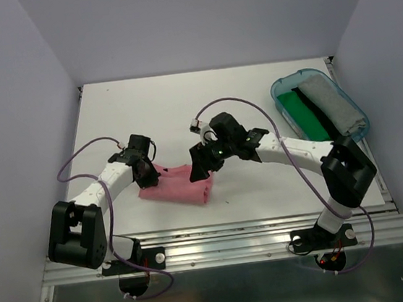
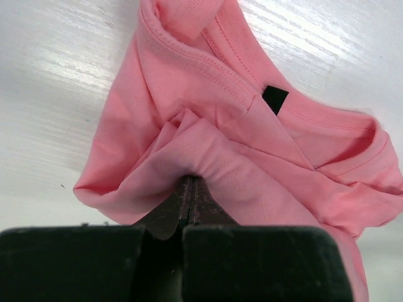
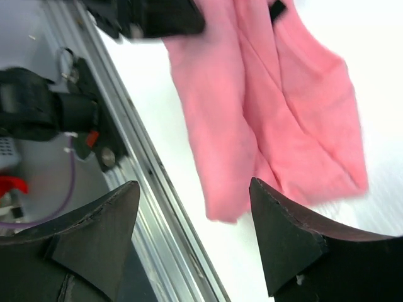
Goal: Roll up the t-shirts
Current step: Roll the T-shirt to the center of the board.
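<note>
A salmon-pink t-shirt (image 1: 180, 186) lies bunched and partly folded on the white table, near its front edge. In the left wrist view its cloth (image 2: 208, 126) gathers into folds at my fingertips, and the dark neck label (image 2: 274, 99) shows. My left gripper (image 1: 146, 173) (image 2: 189, 182) is shut on a fold at the shirt's left end. My right gripper (image 1: 201, 164) (image 3: 195, 184) hangs open over the shirt's right end (image 3: 277, 107), with nothing between its fingers. A green t-shirt (image 1: 305, 114) and a grey one (image 1: 331, 103) lie in the tub.
A translucent teal tub (image 1: 282, 87) stands at the back right of the table. The metal rail of the table's front edge (image 3: 145, 182) shows at a slant in the right wrist view. White walls close in the left, right and back sides.
</note>
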